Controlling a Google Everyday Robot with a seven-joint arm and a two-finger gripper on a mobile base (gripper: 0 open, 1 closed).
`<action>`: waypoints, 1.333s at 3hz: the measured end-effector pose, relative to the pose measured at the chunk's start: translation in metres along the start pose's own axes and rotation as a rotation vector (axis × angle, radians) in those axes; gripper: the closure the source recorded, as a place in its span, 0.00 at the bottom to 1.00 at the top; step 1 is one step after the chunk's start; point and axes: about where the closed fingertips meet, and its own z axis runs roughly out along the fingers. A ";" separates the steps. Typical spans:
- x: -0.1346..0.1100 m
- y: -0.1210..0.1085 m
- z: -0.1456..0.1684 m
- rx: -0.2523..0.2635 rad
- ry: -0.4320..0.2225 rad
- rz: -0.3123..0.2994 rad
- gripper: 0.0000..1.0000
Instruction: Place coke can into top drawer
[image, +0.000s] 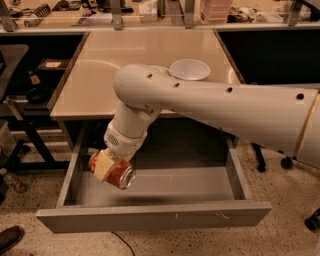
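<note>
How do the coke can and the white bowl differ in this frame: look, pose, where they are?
The coke can is red-orange with a silver end; the white bowl is plain white. The coke can is narrower than the white bowl. The coke can hangs tilted in the gripper, which is shut on it over the open top drawer; the white bowl sits upright on the beige tabletop. Both are round.

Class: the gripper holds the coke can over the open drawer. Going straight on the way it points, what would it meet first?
Probably the floor of the top drawer, toward the picture's left. The gripper, shut on the coke can, points down into it with nothing visible between; depth is hard to judge.
</note>
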 end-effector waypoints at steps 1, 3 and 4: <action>-0.005 0.006 0.021 -0.010 -0.005 -0.003 1.00; -0.006 0.024 0.039 0.011 0.011 -0.006 1.00; -0.005 0.022 0.043 0.007 0.017 -0.002 1.00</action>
